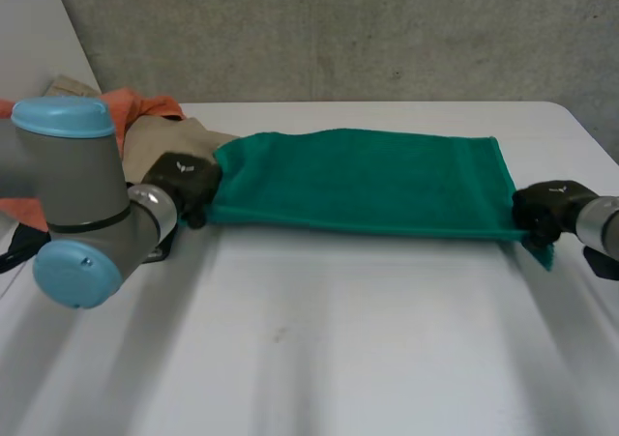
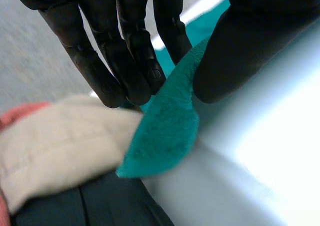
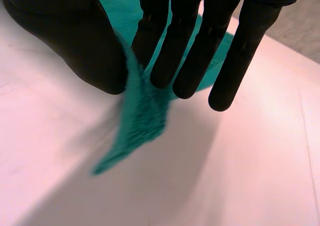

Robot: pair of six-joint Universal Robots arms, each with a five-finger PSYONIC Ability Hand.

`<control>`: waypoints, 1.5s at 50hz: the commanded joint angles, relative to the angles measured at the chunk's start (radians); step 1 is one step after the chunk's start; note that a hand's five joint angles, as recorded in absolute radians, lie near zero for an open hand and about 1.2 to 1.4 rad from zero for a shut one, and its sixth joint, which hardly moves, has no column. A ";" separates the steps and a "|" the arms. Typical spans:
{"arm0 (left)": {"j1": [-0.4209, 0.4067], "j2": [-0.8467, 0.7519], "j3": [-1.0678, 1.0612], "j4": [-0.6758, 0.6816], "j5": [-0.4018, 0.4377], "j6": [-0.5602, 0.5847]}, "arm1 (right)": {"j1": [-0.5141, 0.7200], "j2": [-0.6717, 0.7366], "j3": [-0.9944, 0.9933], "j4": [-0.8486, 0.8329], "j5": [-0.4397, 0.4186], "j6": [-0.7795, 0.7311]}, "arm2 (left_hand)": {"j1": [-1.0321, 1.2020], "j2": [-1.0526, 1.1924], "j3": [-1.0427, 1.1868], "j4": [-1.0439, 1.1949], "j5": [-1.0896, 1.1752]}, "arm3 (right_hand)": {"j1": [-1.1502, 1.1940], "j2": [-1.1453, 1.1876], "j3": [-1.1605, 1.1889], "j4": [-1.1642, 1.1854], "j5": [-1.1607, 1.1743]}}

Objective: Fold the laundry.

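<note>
A green towel (image 1: pixel 358 180) lies stretched across the white table (image 1: pixel 319 339), its near edge lifted. My left hand (image 1: pixel 184 180) pinches its left near corner (image 2: pixel 165 131) between thumb (image 2: pixel 240 50) and fingers (image 2: pixel 125 60). My right hand (image 1: pixel 546 209) pinches the right near corner (image 3: pixel 140 121) between thumb (image 3: pixel 85 45) and straight fingers (image 3: pixel 200 50); a small tip of towel (image 1: pixel 542 254) hangs past it.
A pile of other laundry sits at the back left: a beige cloth (image 1: pixel 169 136), an orange cloth (image 1: pixel 135 107) and a dark garment (image 2: pixel 85 206) under my left hand. My left arm's grey joints (image 1: pixel 77 204) stand at the near left.
</note>
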 commanded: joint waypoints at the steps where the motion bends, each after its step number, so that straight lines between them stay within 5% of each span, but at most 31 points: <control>1: -0.005 0.069 -0.108 -0.229 -0.057 0.066 | -0.084 -0.136 0.081 0.378 -0.051 -0.376 | 0.222 0.197 0.205 0.201 0.235 | 0.250 0.217 0.210 0.203 0.229; 6: -0.039 0.107 -0.189 -0.385 -0.065 0.130 | -0.156 -0.216 0.207 0.722 0.010 -0.769 | 0.222 0.197 0.205 0.201 0.235 | 0.250 0.217 0.210 0.203 0.229; 10: -0.082 0.106 -0.209 -0.447 -0.075 0.175 | -0.168 -0.231 0.249 0.709 0.049 -0.866 | 0.222 0.197 0.205 0.201 0.235 | 0.250 0.217 0.210 0.203 0.229; 18: -0.100 0.052 -0.041 -0.393 -0.144 0.192 | -0.116 -0.150 0.117 0.500 0.040 -0.717 | 0.222 0.197 0.205 0.201 0.235 | 0.250 0.217 0.210 0.203 0.229; 25: -0.067 -0.061 0.319 -0.263 -0.148 0.218 | -0.062 -0.064 -0.162 0.358 0.032 -0.570 | 0.222 0.197 0.205 0.201 0.235 | 0.250 0.217 0.210 0.203 0.229; 33: -0.034 -0.089 0.798 0.063 -0.106 0.148 | -0.038 -0.119 -0.461 -0.183 0.038 -0.140 | 0.222 0.197 0.205 0.201 0.235 | 0.250 0.217 0.210 0.203 0.229; 38: -0.030 -0.077 0.849 0.220 -0.094 0.069 | -0.044 -0.171 -0.465 -0.402 0.038 0.074 | 0.222 0.197 0.205 0.201 0.235 | 0.250 0.217 0.210 0.203 0.229; 47: -0.004 -0.072 0.779 0.185 -0.088 0.035 | -0.021 -0.119 -0.477 -0.295 0.009 0.108 | 0.222 0.197 0.205 0.201 0.235 | 0.250 0.217 0.210 0.203 0.229; 60: 0.013 -0.052 0.288 0.214 -0.060 0.066 | -0.015 -0.033 -0.216 -0.194 -0.083 -0.013 | 0.222 0.197 0.205 0.201 0.235 | 0.250 0.217 0.210 0.203 0.229; 71: -0.031 0.106 -0.188 0.023 -0.106 0.253 | -0.113 -0.128 0.072 0.315 -0.076 -0.422 | 0.222 0.197 0.205 0.201 0.235 | 0.250 0.217 0.210 0.203 0.229; 75: -0.057 0.153 -0.284 -0.131 -0.164 0.276 | -0.188 -0.187 0.170 0.559 -0.022 -0.689 | 0.222 0.197 0.205 0.201 0.235 | 0.250 0.217 0.210 0.203 0.229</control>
